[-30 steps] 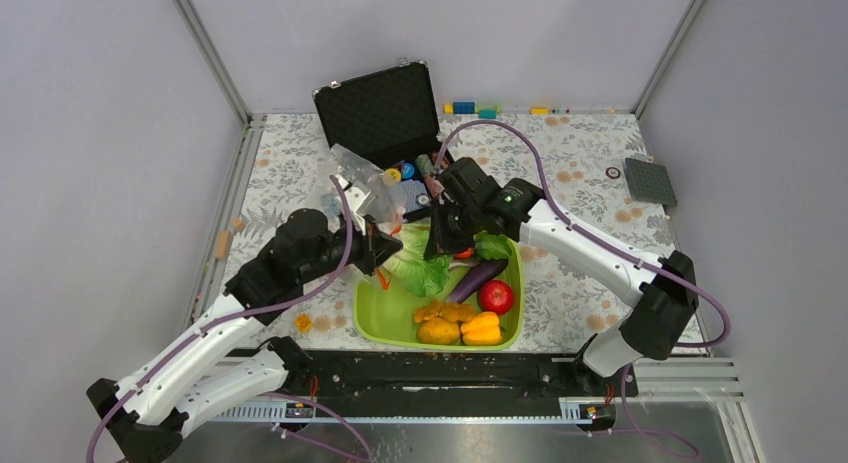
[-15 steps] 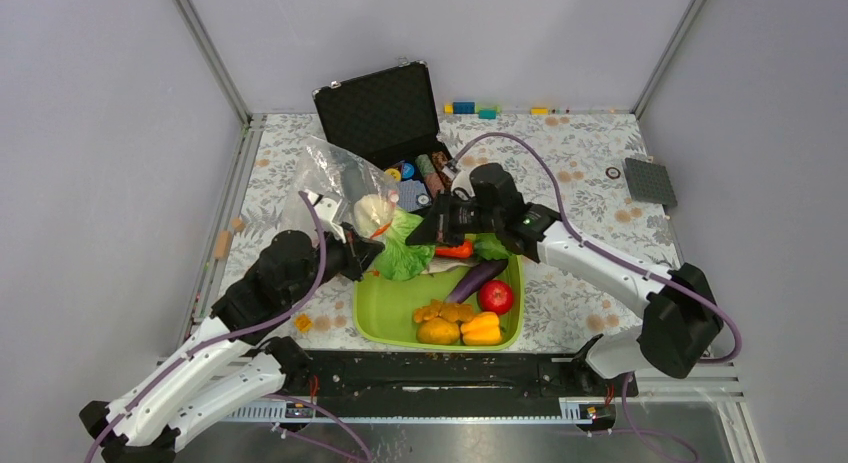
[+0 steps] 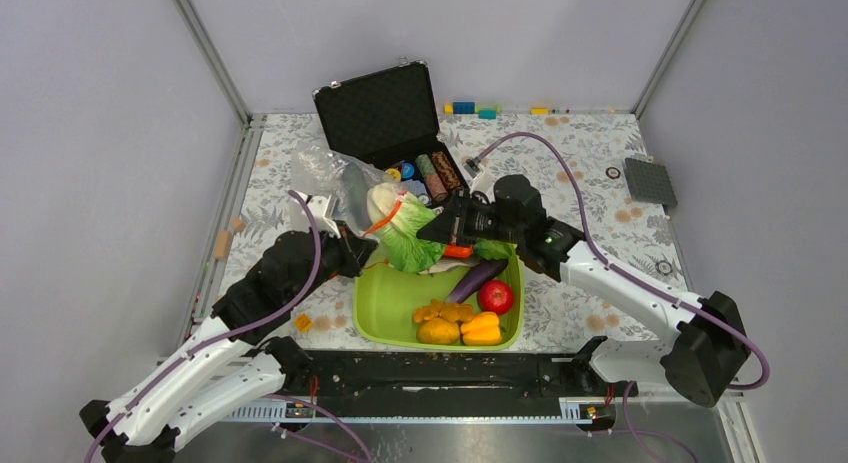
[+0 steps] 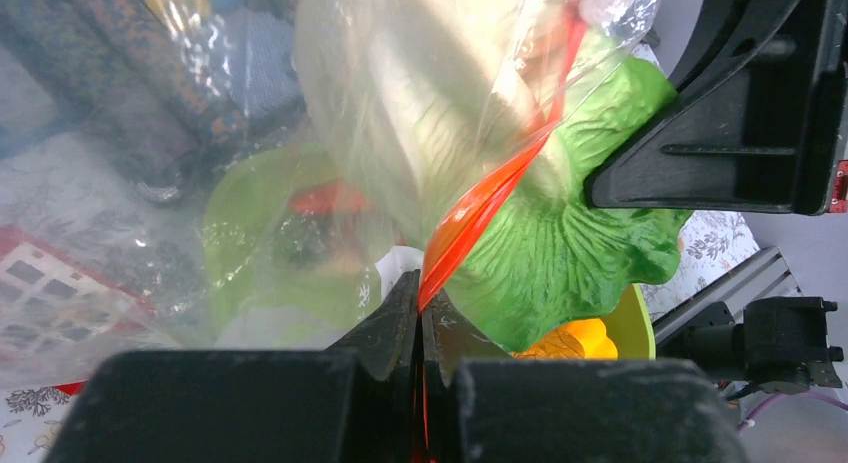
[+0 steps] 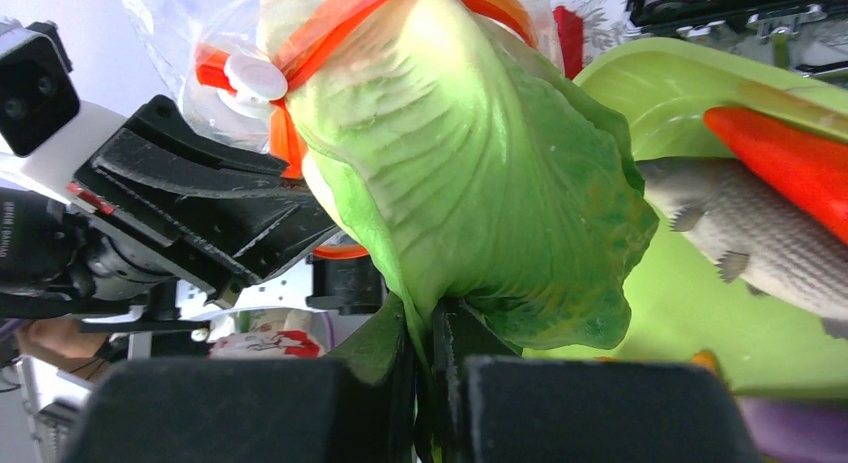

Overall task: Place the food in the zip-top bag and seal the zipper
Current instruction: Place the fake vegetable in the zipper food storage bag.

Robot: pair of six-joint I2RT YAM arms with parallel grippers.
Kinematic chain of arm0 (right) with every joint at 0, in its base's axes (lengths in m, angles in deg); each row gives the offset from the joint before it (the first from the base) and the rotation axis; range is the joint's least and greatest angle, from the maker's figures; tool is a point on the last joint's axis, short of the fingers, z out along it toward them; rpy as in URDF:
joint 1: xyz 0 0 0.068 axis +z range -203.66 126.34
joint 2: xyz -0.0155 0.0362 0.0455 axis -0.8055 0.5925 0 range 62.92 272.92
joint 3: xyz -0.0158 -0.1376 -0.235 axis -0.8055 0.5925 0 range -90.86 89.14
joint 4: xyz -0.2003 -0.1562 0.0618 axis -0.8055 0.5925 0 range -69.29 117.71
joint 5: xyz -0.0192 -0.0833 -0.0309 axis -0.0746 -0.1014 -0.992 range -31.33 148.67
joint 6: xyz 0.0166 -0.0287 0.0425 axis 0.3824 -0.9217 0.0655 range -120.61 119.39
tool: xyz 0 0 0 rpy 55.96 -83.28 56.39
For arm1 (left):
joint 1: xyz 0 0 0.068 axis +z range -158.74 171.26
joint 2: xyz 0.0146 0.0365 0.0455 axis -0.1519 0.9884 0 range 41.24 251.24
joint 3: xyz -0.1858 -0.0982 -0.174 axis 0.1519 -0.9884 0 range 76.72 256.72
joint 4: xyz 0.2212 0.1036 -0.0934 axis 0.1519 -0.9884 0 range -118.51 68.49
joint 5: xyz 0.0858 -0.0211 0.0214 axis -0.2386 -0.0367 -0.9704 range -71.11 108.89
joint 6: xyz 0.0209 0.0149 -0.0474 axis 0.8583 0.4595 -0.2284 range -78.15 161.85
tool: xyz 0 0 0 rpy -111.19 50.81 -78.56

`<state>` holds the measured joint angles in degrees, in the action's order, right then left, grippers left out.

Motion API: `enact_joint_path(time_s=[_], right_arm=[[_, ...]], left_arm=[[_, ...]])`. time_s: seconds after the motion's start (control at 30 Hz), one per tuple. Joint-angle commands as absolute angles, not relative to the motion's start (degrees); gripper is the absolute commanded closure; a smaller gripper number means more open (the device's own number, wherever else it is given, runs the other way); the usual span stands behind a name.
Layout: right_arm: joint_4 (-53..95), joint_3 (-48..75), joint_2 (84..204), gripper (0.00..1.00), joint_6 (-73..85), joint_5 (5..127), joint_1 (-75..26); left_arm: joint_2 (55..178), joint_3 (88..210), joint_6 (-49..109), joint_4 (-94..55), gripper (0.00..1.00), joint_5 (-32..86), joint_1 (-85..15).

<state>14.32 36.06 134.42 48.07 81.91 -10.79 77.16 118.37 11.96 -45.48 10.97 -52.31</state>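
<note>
**Lettuce half in, stem first**

From above: my right gripper [image 3: 441, 231] pinches the green lettuce [image 3: 410, 247], its long axis pointing left and away into the zip-top bag [image 3: 335, 178]. Left wrist: my left gripper [image 4: 420, 295] is clamped on the zipper [image 4: 480, 198] at the mouth. Right wrist: white stem inside, leaf outside.

Pinching the green lettuce [image 3: 408, 239] by its leafy end with the right gripper [image 3: 438, 231], pale end inside the zip-top bag [image 3: 335, 181] (orange-red zipper [image 3: 386, 220] looped across it). Clamping the bag's mouth with the left gripper [image 3: 366, 246], just past the far left corner of the lime tray [image 3: 366, 319]. Lying in the tray: carrot [image 3: 458, 251], eggplant [image 3: 477, 279], apple [image 3: 496, 296], peppers [image 3: 460, 326].
</note>
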Motion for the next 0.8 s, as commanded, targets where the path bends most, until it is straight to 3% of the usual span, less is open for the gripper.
enact_joint_path(time_s=[0.0,0.53,0.77], right_arm=[[8.64,36.61,131.98,1.00,44.26,76.21,-11.08],[39.28,20.75,139.58,1.00,10.13,75.10,-3.44],[34.43,19.97,141.71,1.00,16.86,71.55,-3.14]], left_arm=[[78.21,119.90,10.79,-43.31,0.96,13.74,-52.45],[83.58,122.53,16.54,-35.48,1.00,26.61,-52.43],[83.96,121.79,19.61,-35.22,1.00,35.98,-52.46]])
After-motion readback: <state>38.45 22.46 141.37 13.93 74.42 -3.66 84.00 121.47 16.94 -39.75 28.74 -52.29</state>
